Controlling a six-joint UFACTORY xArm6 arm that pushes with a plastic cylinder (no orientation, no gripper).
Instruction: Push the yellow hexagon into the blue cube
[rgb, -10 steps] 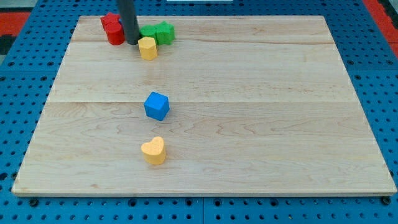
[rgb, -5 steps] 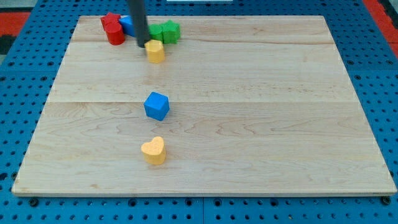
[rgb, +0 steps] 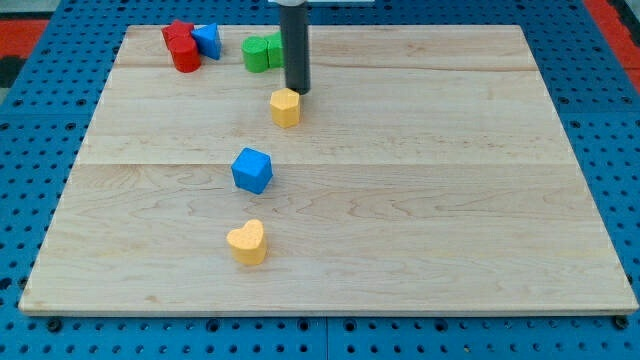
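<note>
A: Where does my tip (rgb: 297, 92) sit?

B: Upper middle of the frame, just above and right of the yellow hexagon (rgb: 285, 107), seemingly touching it, though contact is hard to judge. It is a bare rod, so there are no jaws to spread or close.

A: And the blue cube (rgb: 252, 170)?

B: Below and left of the hexagon, apart from it.

A: Risks?

B: An off-centre push could make the hexagon slip sideways past the cube, missing it. The yellow heart (rgb: 246, 242) lies lower still.

A: Containers?

B: None; only the wooden board (rgb: 450, 180).
</note>
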